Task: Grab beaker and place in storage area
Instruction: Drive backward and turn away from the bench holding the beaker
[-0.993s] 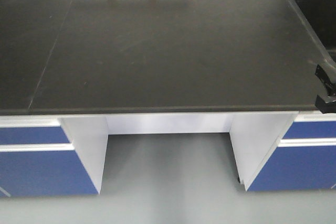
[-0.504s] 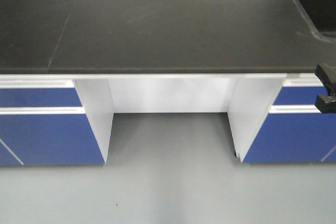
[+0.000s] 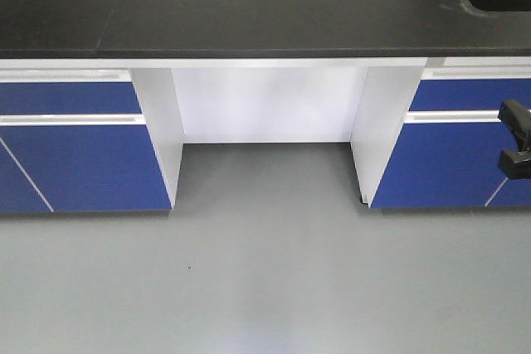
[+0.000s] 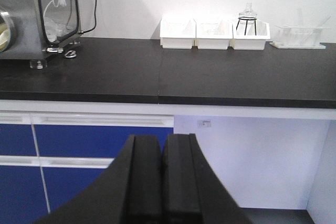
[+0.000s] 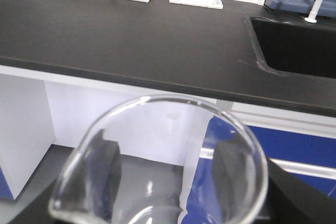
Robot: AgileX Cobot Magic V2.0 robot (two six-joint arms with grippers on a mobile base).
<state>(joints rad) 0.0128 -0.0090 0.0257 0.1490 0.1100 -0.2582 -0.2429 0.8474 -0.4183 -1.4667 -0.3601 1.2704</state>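
The clear glass beaker point(image 5: 163, 99) fills the lower part of the right wrist view, its pouring lip at the lower left. My right gripper point(image 5: 167, 179) is shut on it, with a dark finger point(image 5: 105, 174) pressed against each side of the glass. In the front view only a black part of the right gripper point(image 3: 514, 143) shows at the right edge, out in front of the bench. My left gripper point(image 4: 161, 182) is shut and empty, held in front of the bench. The storage area is out of view.
A black benchtop point(image 3: 249, 6) with white bins point(image 4: 214, 34) and a test-tube rack point(image 4: 299, 38) faces me. A sink point(image 5: 299, 45) is set into its right end. Blue drawers point(image 3: 75, 155) flank a white kneehole point(image 3: 265, 105). A metal and glass apparatus point(image 4: 42, 9) stands at the left.
The front view has pulled back from the bench: its edge has risen in the frame, the bins have left it and more grey floor shows. The right gripper stays at the right edge.
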